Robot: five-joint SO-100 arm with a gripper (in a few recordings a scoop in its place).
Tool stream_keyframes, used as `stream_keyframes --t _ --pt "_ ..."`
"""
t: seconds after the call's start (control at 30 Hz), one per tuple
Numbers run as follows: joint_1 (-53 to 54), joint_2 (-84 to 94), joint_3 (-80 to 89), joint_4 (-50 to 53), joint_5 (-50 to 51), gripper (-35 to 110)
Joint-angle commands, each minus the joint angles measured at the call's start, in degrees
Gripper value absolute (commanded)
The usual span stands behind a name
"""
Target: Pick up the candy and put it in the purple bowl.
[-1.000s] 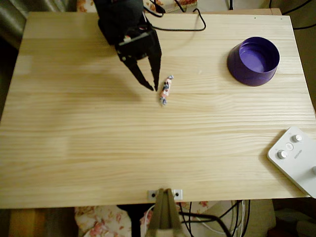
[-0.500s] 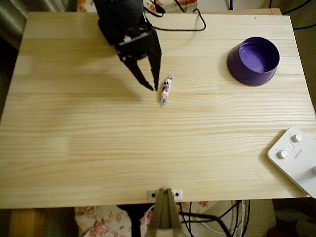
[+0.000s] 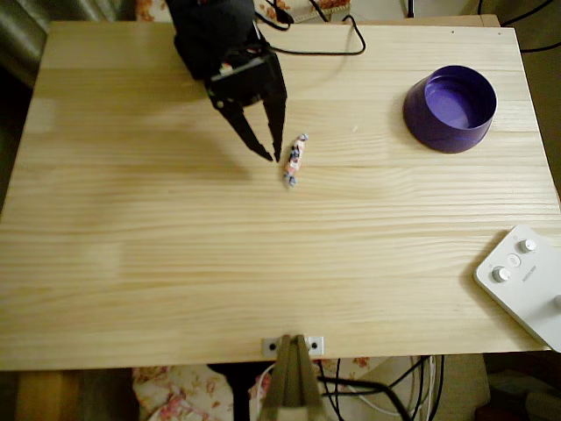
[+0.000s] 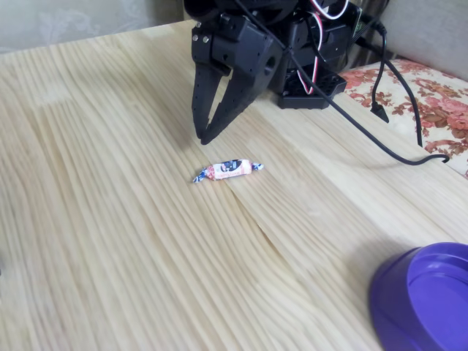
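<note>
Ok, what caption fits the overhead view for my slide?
Black gripper poised beside the wrapped candy, purple bowl waiting empty.

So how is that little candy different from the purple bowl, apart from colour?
The candy is slender, with twisted wrapper ends, and lies flat; the purple bowl is round, deep, far bigger and stands upright. The candy lies just beside the gripper fingers, while the bowl sits far off to the right in the overhead view. Both rest on the wooden table, untouched.

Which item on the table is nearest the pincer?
The candy, lying just right of the pincer tips in the overhead view. The purple bowl sits far right, and the white button device at the lower right corner.
</note>
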Motion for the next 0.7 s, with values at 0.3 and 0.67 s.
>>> stream_keyframes --t 0.3,0.67 --pt "-0.8 0.9 -2.2 0.8 0.4 0" --pt "-1.5 0.9 -2.2 -0.1 0.0 0"
